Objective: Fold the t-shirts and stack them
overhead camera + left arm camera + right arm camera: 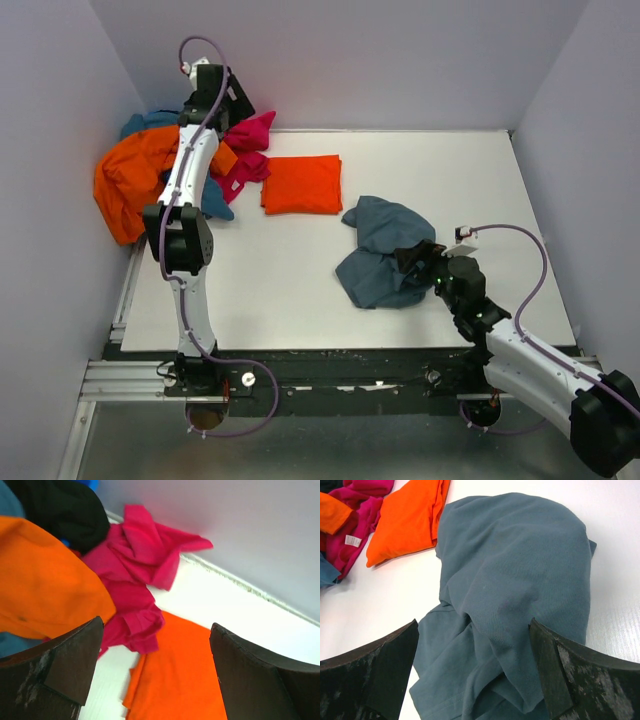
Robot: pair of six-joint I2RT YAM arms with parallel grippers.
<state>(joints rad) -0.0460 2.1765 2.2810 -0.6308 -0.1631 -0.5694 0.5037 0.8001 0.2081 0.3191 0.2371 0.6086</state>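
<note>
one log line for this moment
left gripper: open, empty | right gripper: open at crumpled slate shirt | orange-red shirt: folded | corner pile: unfolded

The whole table [280, 270] is seen from high up on the near side, looking down. The far left corner, with the pink shirt [140, 565], is seen close up from the left wrist. The grey-blue shirt [520, 570] is seen close up from the right wrist. The folded orange-red shirt [302, 185] is shared by all three views

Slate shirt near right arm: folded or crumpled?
Crumpled. The slate blue-grey shirt lies bunched in uneven wrinkles with an irregular outline; the bright orange-red shirt beside it is a neat flat rectangle.
</note>
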